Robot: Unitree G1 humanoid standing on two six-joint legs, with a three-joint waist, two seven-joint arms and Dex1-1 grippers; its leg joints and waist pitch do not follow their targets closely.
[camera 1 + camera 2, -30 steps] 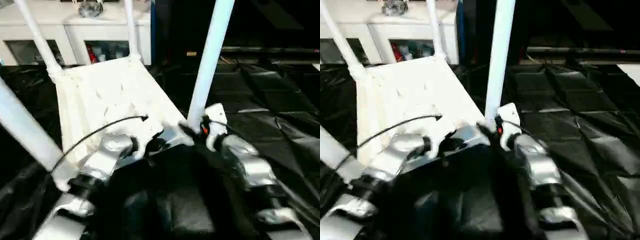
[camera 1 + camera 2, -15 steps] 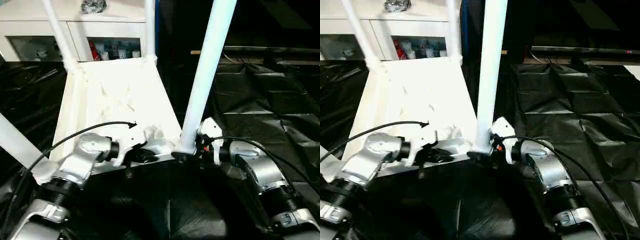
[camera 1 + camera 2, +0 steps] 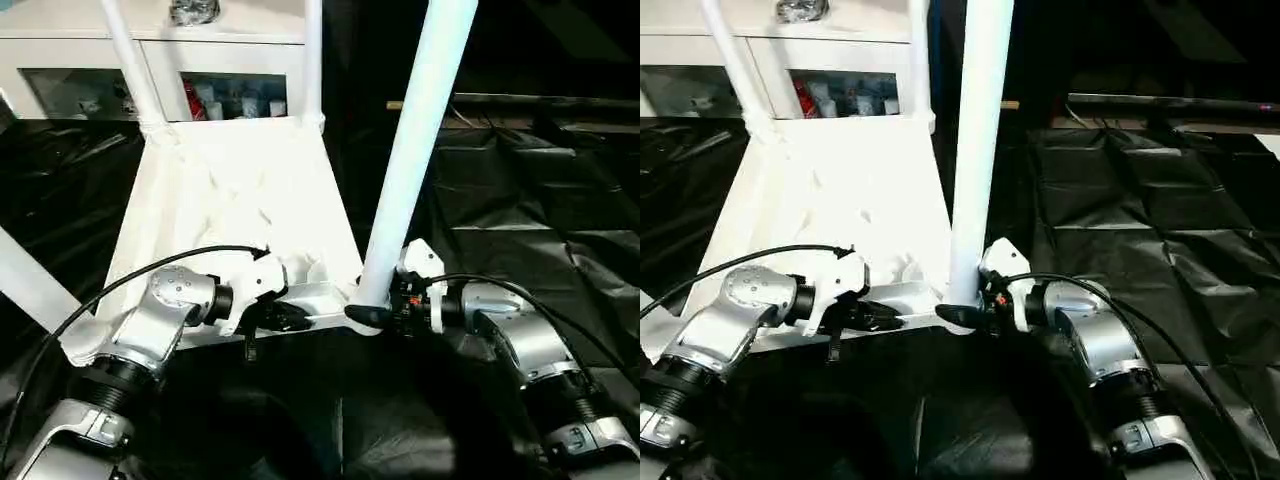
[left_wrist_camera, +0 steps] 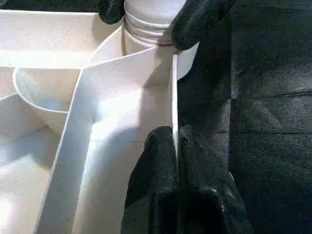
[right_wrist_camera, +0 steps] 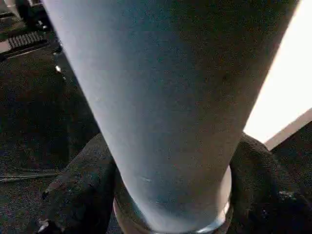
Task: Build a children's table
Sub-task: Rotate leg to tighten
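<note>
1. the tabletop (image 3: 235, 215) lies upside down on the black plastic sheeting (image 3: 530, 210) that covers the floor, ribbed underside up, with white legs standing in its corner sockets.
2. the left pincer (image 4: 176, 146) is pinched nearly shut on the thin near rim wall of the tabletop, one finger on each face of the wall, close to the near right corner socket.
3. the right pincer (image 3: 368, 315) straddles the base of the near right leg (image 3: 415, 150), its fingers (image 5: 78, 190) set on either side of the leg just above the socket collar; from these views i cannot tell whether they press the leg or merely bracket it.
4. two far legs (image 3: 132, 70) rise in front of the white cabinet (image 3: 70, 60), and another leg (image 3: 30, 280) leans out at the near left.
5. risks, as i judge them:
   - if the near right leg is not fully seated, a sideways push from the right pincer could tilt it and jam or pop it from the socket.
   - the left grip is on a thin wall; a twist could let it slip, and the tabletop would slide on the slick sheeting.
   - the leaning near left leg may be loose and could drop out if the tabletop is jolted.
</note>
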